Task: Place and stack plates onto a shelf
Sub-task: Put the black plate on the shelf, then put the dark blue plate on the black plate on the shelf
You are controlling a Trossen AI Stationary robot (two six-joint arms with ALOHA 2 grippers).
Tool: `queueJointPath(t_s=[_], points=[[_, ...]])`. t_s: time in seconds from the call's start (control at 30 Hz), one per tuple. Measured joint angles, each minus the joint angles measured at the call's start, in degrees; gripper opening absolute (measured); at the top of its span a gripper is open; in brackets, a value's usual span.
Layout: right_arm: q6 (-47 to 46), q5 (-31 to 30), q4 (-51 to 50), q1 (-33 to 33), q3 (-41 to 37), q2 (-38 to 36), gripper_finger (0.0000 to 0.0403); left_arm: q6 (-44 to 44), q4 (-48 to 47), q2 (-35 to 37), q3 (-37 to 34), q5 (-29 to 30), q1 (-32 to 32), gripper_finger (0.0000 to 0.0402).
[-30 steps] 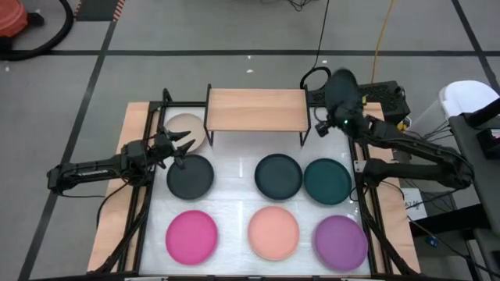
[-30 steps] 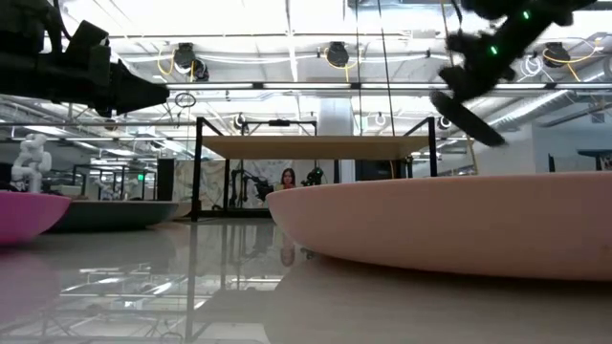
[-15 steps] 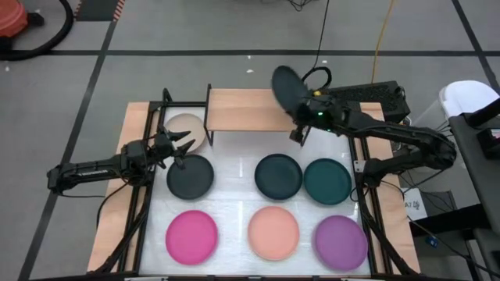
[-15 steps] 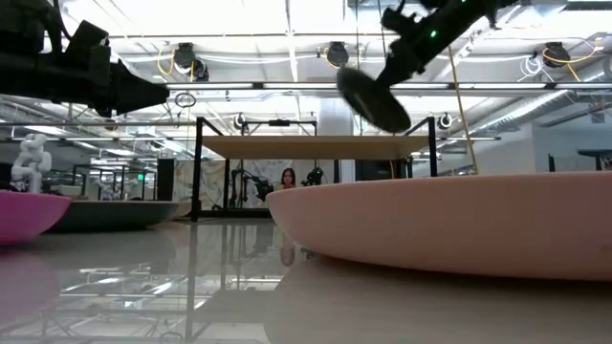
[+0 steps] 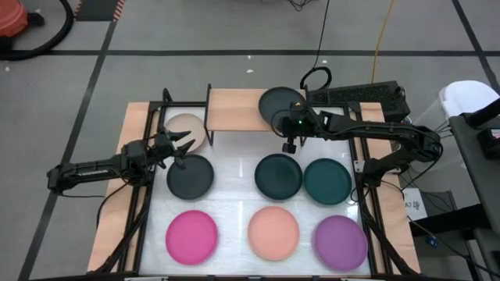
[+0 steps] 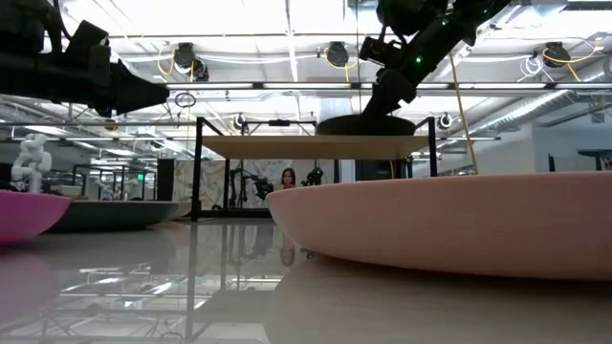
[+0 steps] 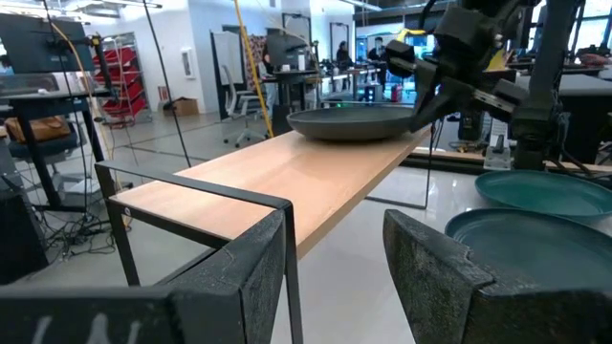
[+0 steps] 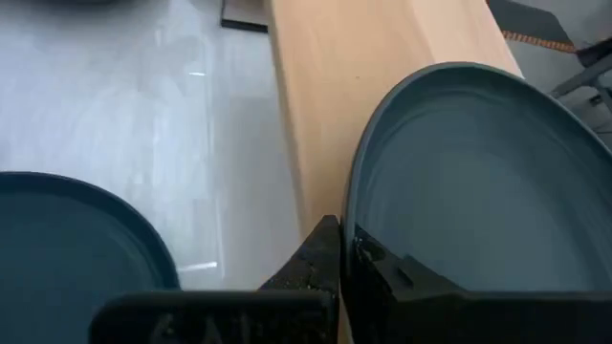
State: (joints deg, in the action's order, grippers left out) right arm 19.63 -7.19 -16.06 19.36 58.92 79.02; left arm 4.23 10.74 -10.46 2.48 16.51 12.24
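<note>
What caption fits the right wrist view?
Right gripper pinches the charcoal plate rim, setting it on the shelf.

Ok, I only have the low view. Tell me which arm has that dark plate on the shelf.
Observer: The right gripper. The high view shows its arm reaching in from the right, with the plate at the right end of the shelf.
Operator: Confirm it's gripping the plate.
Observer: Yes. In the right wrist view its fingers pinch the rim, one inside and one outside.
Operator: Report the left arm.
Observer: From above, the left gripper hangs open at the edge of a charcoal plate on the table, clear of the shelf.
</note>
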Motion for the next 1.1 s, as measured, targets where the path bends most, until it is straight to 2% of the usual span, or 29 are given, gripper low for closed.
queueJointPath(t_s=[0.33, 0.5, 0.7, 0.87, 1.0, 1.1], points=[[-0.4, 0.0, 1.8, -1.7, 0.0, 0.0, 0.0007, 0.0, 0.0, 0.0, 0.0, 0.0, 0.0, 0.0184], [-1.0, 0.0, 3.4, -1.6, 0.0, 0.0, 0.0039, 0.0, 0.0, 0.0, 0.0, 0.0, 0.0, 0.0184], [-0.9, -0.1, 4.1, -2.3, -0.1, -0.9, 0.0096, 0.0, 0.0, 0.0, 0.0, 0.0, 0.0, 0.0184], [-0.9, -0.1, 3.6, -5.2, -0.1, -6.2, 0.013, 0.0, 0.0, 0.0, 0.0, 0.0, 0.0, 0.0184], [-4.9, -0.1, 1.4, -8.6, -0.1, -12.9, 0.0135, 0.2, -0.1, 0.0, 0.0, 0.0, 0.0, 0.0184], [-9.7, -0.1, -2.0, -11.7, -0.9, -17.8, 0.0131, 7.1, -0.4, 0.0, 0.0, 0.0, 0.0, 0.0184]])
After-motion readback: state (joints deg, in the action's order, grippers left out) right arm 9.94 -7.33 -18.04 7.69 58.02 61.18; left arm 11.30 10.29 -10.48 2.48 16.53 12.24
